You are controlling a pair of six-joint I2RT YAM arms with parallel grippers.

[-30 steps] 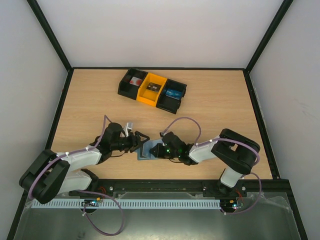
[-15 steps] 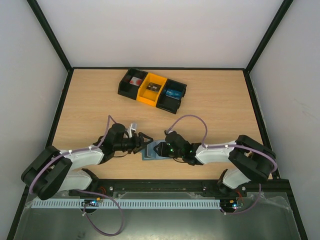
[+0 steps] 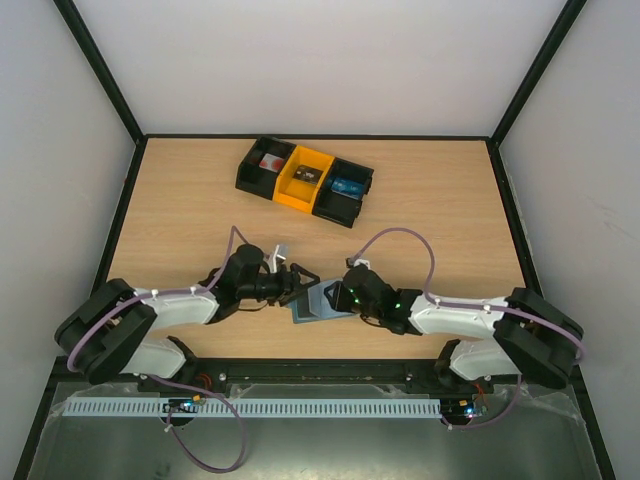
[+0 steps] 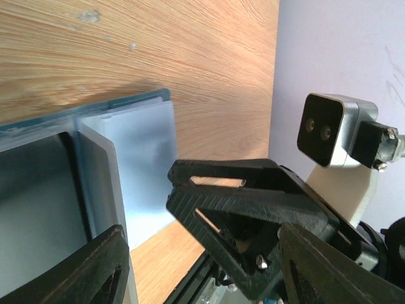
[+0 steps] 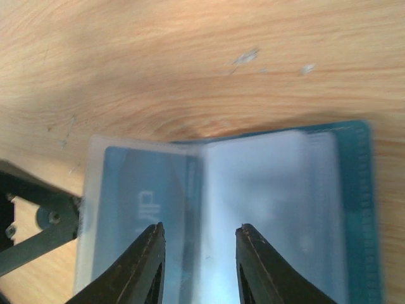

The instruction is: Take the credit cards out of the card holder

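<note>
Compared with a second ago, the slate-blue soft bifold card holder [image 3: 316, 303] has slid rightward along the pale wood-grain worktop [image 3: 200, 190], and both wrists went with it. My left reach is now longer, and my right arm is stretched flatter. The holder lies near the front edge, between my two sets of jaws and well apart from the black-and-yellow compartment tray [image 3: 292, 199] at the back. It is open: the right wrist view shows clear plastic sleeves [image 5: 266, 209], the left one standing up, with a teal card with pale lettering [image 5: 136, 190] seated in it. My right jaws hang over the fold, parted to a moderate gap, gripping nothing I can make out. My left jaws are part open and raised at the holder's left edge, with a pale-blue inner leaf [image 4: 136, 171] standing up just ahead of them; I cannot tell if they touch it. My reading is that the shift moved the holder but freed nothing, and no card is out yet. The next move wants one set of jaws pinning the holder while the other catches a card edge. The slick sleeve may lift along with the card.
</note>
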